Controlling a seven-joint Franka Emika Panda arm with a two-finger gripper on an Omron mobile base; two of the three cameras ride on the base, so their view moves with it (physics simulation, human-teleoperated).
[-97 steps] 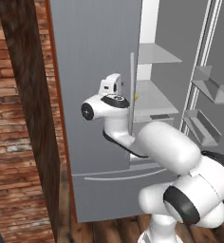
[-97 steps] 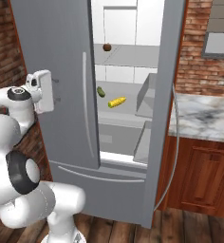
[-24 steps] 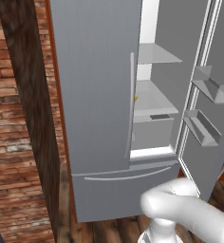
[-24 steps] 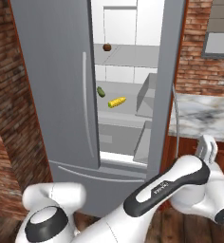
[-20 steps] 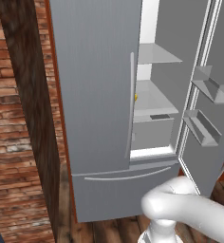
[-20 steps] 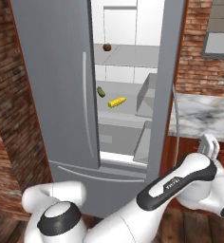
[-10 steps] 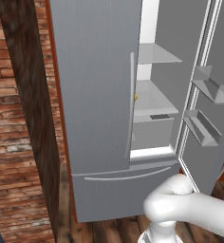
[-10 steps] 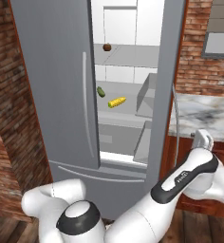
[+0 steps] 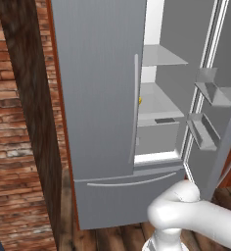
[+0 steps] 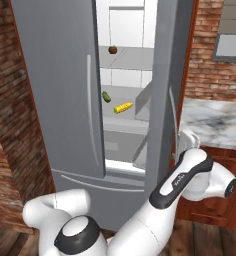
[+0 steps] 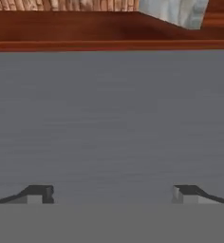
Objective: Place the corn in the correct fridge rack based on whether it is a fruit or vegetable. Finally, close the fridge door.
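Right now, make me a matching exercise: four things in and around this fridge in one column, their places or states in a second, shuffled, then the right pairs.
Things:
1. corn
2. cucumber
3. small dark round fruit
4. gripper

Places or states:
A. on the upper shelf
B. open, facing the outside of the grey fridge door
C. yellow, lying on the fridge rack
D. dark green, just left of the corn in the right base view

Pairs: 1-C, 2-D, 3-A, 4-B
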